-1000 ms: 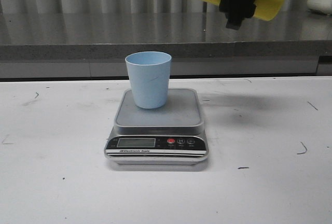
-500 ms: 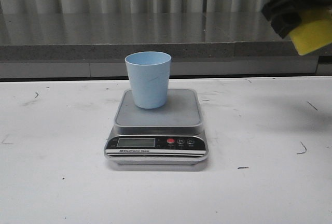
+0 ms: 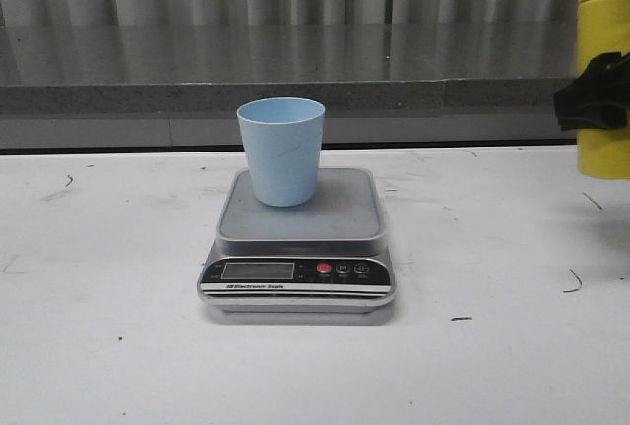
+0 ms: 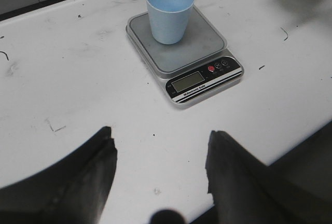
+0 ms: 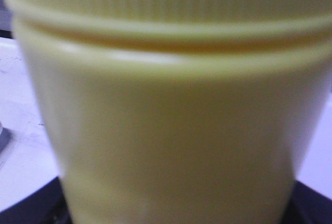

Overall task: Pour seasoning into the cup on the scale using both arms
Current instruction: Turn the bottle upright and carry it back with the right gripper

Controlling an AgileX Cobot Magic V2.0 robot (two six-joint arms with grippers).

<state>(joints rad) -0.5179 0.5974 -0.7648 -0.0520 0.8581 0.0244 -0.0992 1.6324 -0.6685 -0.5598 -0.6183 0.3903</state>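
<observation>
Cup (image 3: 282,151) upright on scale (image 3: 298,238) | right gripper (image 3: 591,100) pinching upright seasoning (image 3: 603,12) | left gripper (image 4: 158,167) spread

The bottle (image 3: 603,76) is running off the front view's right edge, top hidden; the scale's (image 3: 295,270) display is reading too small.

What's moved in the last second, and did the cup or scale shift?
The right claw swung the seasoning bottle from tilted over the cup to upright at the right edge, lower down. Cup and scale unchanged.
</observation>
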